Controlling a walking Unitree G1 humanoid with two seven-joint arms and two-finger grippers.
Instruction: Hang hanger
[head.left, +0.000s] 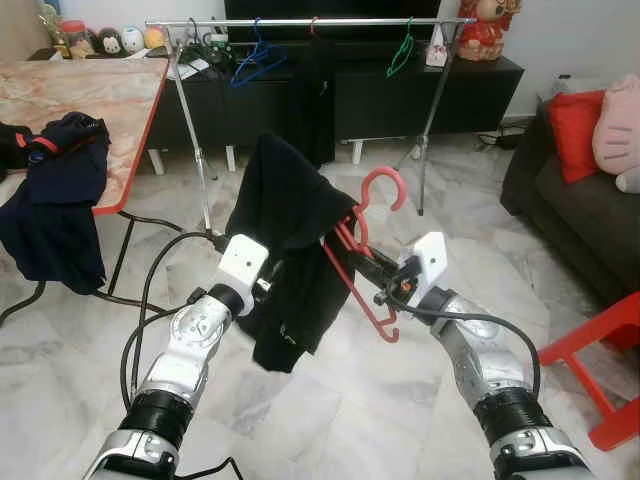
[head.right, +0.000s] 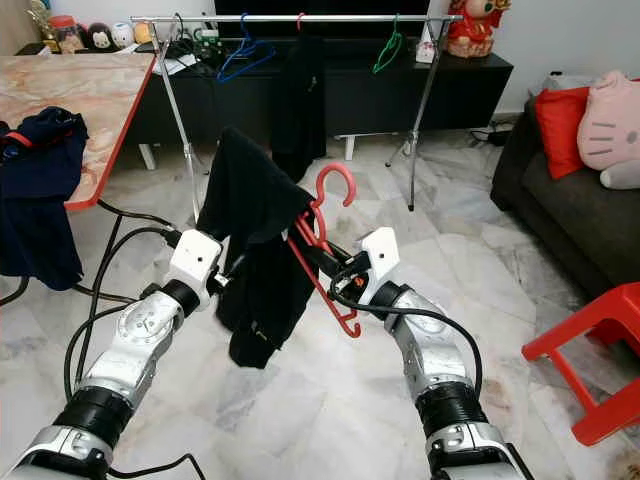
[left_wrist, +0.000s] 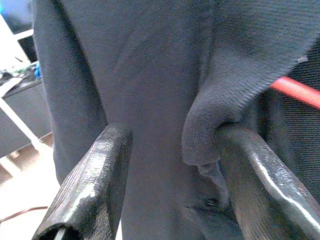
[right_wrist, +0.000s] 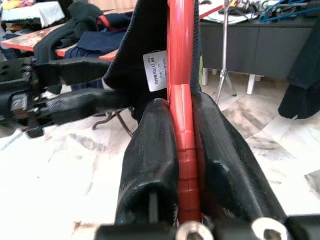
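Right gripper clamped the red hanger steady while left gripper, fingers apart, touched the black garment for dressing

A red hanger is gripped by the right gripper, hook up, and a black garment is draped over it. The cloth is met by the left gripper. Beyond, a clothes rail is seen.
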